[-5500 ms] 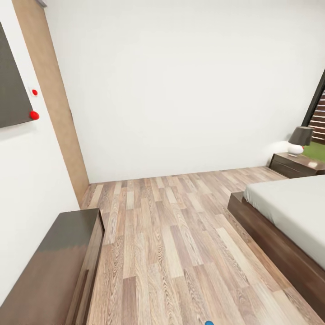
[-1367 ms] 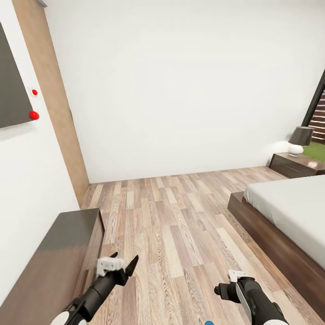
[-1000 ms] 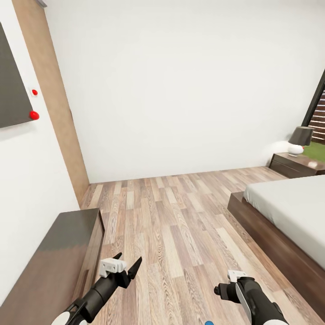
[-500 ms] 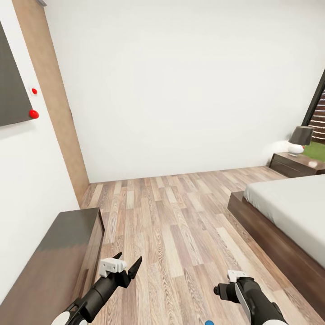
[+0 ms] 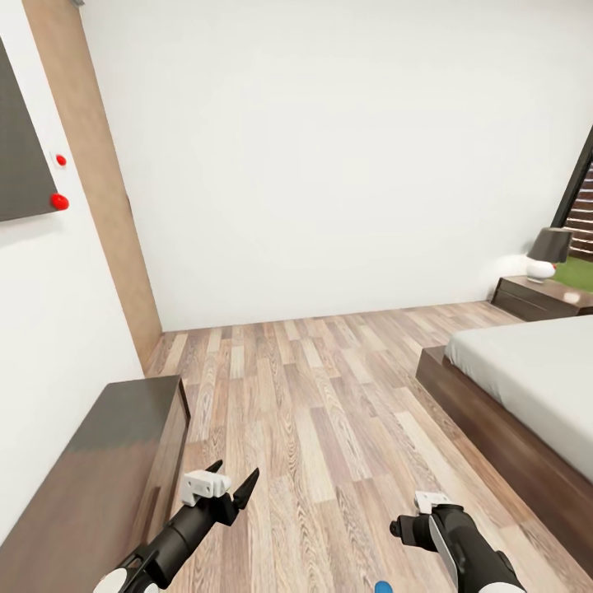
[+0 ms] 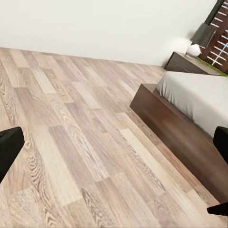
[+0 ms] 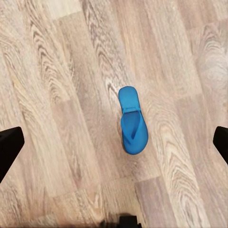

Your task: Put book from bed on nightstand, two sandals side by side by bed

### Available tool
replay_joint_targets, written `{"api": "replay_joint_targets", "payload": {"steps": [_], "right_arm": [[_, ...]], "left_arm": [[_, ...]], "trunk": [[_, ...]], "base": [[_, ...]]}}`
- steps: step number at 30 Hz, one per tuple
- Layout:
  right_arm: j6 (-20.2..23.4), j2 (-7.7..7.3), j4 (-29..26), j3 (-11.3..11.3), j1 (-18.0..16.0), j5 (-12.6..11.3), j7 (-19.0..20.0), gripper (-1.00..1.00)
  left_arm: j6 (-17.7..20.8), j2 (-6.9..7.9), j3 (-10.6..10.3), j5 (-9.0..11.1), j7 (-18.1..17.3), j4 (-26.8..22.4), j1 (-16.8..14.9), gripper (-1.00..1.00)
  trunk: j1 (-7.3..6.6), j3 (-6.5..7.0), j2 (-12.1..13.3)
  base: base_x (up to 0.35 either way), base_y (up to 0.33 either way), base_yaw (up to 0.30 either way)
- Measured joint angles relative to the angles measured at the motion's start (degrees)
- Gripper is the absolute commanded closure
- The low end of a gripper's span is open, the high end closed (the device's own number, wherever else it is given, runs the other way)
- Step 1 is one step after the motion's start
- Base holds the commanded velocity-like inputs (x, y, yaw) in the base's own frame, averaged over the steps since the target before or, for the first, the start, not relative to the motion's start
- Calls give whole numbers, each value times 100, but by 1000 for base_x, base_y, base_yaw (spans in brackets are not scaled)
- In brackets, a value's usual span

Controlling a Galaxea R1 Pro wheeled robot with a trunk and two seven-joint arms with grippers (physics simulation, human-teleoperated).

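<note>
Sandal (image 7: 132, 121): one blue sandal lies flat on the plank floor (image 5: 313, 428), straight under my right pincer (image 5: 409, 517); its tip (image 5: 381, 588) shows low in my head view.
Bed (image 5: 535, 387): to my right, mattress bare where I see it.
Nightstand (image 5: 543, 298): beyond the bed, carrying a lamp (image 5: 547, 255).
Right pincer: fingers spread wide, holding nothing.
Left pincer (image 5: 231, 487): wide open, empty, beside the dresser (image 5: 99, 486).

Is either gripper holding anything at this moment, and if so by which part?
Nothing is held. The left gripper and right gripper are both open and empty; the blue sandal lies flat on the floor below the right one.
</note>
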Motion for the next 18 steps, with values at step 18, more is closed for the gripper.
{"api": "replay_joint_targets", "payload": {"steps": [18], "right_arm": [[0, 5, 0, 8, 0, 0, -24, -100]], "left_arm": [[0, -10, 0, 0, 0, 0, 0, -100]], "trunk": [[395, -323, -722]], "base": [[0, 0, 0]]}}
